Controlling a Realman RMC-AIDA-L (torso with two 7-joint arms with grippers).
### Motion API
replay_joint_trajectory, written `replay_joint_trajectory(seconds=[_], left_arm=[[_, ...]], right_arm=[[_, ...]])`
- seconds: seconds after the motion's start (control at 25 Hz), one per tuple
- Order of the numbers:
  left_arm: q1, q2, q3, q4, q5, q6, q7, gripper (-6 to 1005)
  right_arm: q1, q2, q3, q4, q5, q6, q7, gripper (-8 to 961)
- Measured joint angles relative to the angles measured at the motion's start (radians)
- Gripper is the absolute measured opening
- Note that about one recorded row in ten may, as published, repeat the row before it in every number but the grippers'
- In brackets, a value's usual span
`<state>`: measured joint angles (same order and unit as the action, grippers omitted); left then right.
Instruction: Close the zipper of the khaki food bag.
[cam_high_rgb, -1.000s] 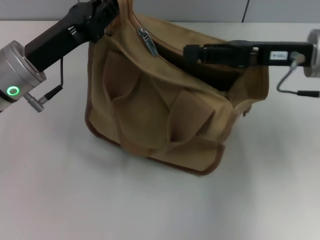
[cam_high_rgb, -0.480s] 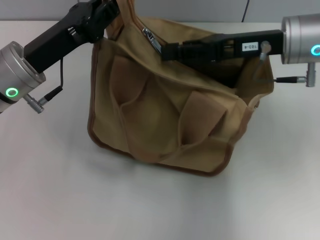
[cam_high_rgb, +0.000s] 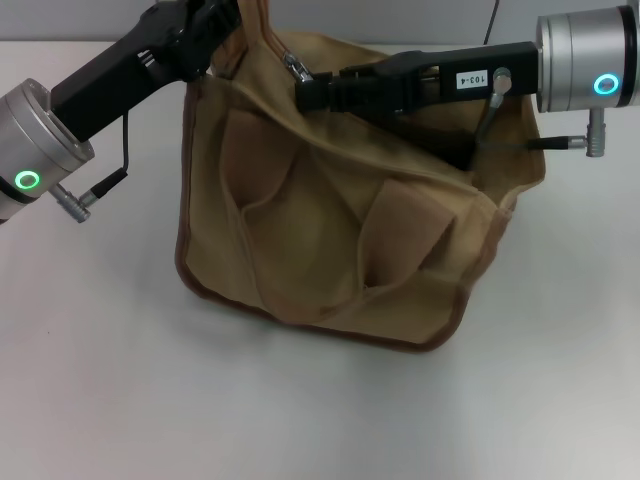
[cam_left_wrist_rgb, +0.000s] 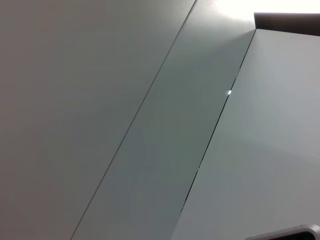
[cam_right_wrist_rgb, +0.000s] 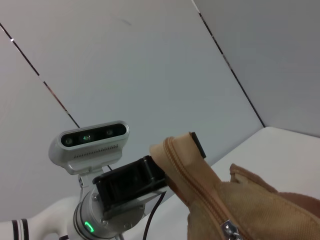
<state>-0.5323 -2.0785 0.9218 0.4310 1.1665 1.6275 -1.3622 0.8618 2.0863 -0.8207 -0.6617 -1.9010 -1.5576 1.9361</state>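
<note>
The khaki food bag (cam_high_rgb: 330, 220) stands on the white table, its pocketed side towards me. Its zipper runs along the top, with the silver pull (cam_high_rgb: 293, 67) near the left end; a dark opening shows at the right end. My left gripper (cam_high_rgb: 222, 22) is shut on the bag's upper left end. The right wrist view shows that grip (cam_right_wrist_rgb: 172, 157) on the bag end (cam_right_wrist_rgb: 250, 205), and the pull (cam_right_wrist_rgb: 230, 231). My right gripper (cam_high_rgb: 303, 93) reaches in from the right along the top, its tip just below and right of the pull.
The white table (cam_high_rgb: 120, 380) spreads around the bag, with a grey wall behind it. Cables hang from both wrists. The left wrist view shows only wall panels (cam_left_wrist_rgb: 150, 125).
My right gripper has moved left along the bag's top, towards the pull. The bag's right side has shifted and risen a little. The left arm has held still.
</note>
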Motion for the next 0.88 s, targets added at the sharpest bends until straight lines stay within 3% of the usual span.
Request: replay_joint_trajectory(seconds=[0.28, 0.48, 0.88], left_arm=[[-0.001, 0.0, -0.002, 0.0, 0.0, -0.003, 0.0, 73], [0.001, 0.0, -0.006, 0.0, 0.0, -0.006, 0.0, 73], [0.007, 0.001, -0.008, 0.0, -0.001, -0.017, 0.0, 74]], right_arm=[[0.002, 0.0, -0.047, 0.001, 0.005, 0.032, -0.049, 240], [-0.01, 0.002, -0.051, 0.003, 0.026, 0.042, -0.092, 92], [-0.058, -0.004, -0.052, 0.003, 0.129, 0.048, -0.128, 26]])
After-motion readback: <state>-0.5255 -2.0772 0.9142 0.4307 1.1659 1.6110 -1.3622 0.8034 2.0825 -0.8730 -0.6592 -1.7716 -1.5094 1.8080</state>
